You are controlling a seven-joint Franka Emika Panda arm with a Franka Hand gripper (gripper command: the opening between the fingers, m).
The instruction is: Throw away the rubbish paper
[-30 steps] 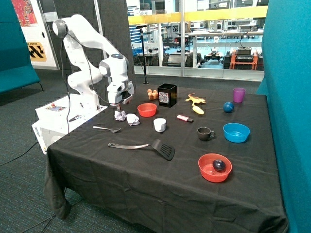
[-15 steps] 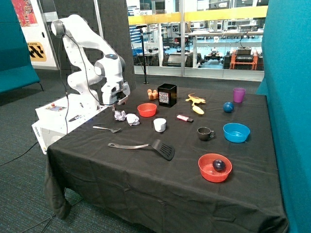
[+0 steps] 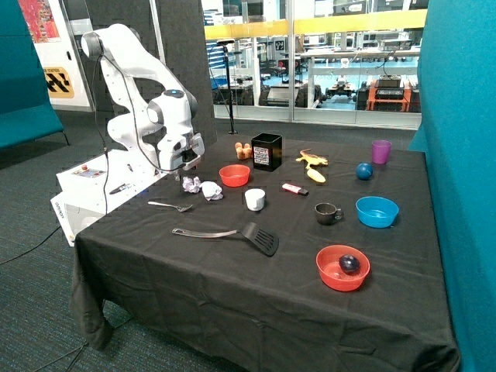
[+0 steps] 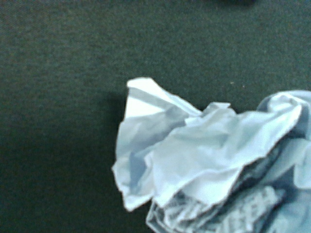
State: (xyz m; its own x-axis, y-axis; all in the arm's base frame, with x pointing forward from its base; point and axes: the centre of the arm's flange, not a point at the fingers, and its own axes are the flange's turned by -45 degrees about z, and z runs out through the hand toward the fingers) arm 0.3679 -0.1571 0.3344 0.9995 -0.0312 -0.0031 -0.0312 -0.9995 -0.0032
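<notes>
Claw (image 3: 184, 166) is hanging just above the desk (image 3: 232, 287), over the nearer-to-arm paper ball (image 3: 191, 184). Can't tell how far it's open or whether it's got anything; the wrist view shows no part of it, only paper (image 4: 204, 165) on black cloth. Looks empty to me, but that's a guess.

Both paper balls sit on the desk, touching or nearly so, beside the red bowl (image 3: 234, 175); second ball (image 3: 211, 191) lies towards the white cup (image 3: 254, 199). Nothing binned yet, I'd say.

Step in hand, as I read it: line up on the first ball and grab it.
- In the wrist view the paper sits off-centre, so shift sideways to centre it before dropping.
- Go straight down, close on the bulk of the crumple, not a loose flap.
- Watch the second ball: they're close enough that one grab may nudge or snag both.
- Crumpled paper squashes; close fully, lift slowly, check it came up.
- Keep clear of the fork (image 3: 170, 206) nearby.

Containers:
- black box (image 3: 266, 151) behind the red bowl: likely the bin; inside not visible.
- red bowl by the paper: looks empty.
- second red bowl (image 3: 342, 267) at the near edge: dark ball (image 3: 349, 263) in it.
- blue bowl (image 3: 377, 211): looks empty.
- dark mug (image 3: 326, 213), purple cup (image 3: 380, 151), white cup: contents not visible.
</notes>
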